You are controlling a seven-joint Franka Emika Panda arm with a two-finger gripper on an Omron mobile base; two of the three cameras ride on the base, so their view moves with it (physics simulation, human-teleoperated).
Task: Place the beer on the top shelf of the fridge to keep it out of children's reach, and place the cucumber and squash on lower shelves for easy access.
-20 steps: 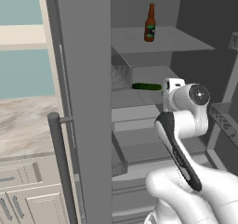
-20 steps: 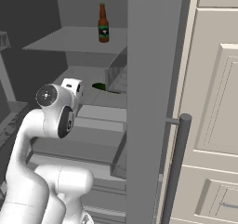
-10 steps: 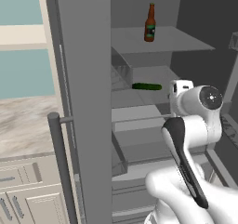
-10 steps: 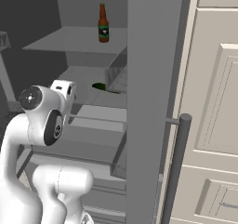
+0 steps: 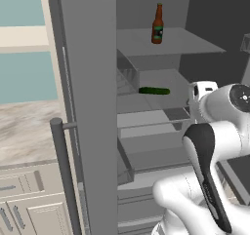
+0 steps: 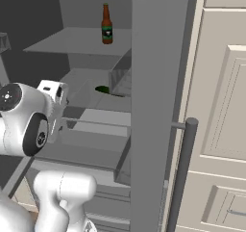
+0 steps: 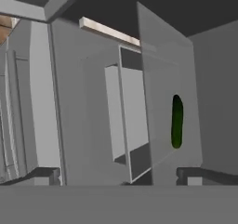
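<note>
Inside the fridge (image 5: pixel 93 107), the cucumber (image 5: pixel 154 90) lies on a lower shelf (image 5: pixel 156 98) near its middle, well beyond the gripper (image 7: pixel 118 174), whose jaws stand open and empty. Above, the beer (image 5: pixel 157 24) stands upright on the top shelf (image 5: pixel 185 43).

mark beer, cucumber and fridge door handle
beer (image 5: pixel 157 27), left base view, on the bottle's label.
cucumber (image 7: pixel 176 121), hand view, middle of its length.
fridge door handle (image 6: pixel 181 178), right base view, on the vertical bar.

arm: elbow bent high | gripper (image 7: pixel 119 175): fingers wide apart, apparently holding nothing
</note>
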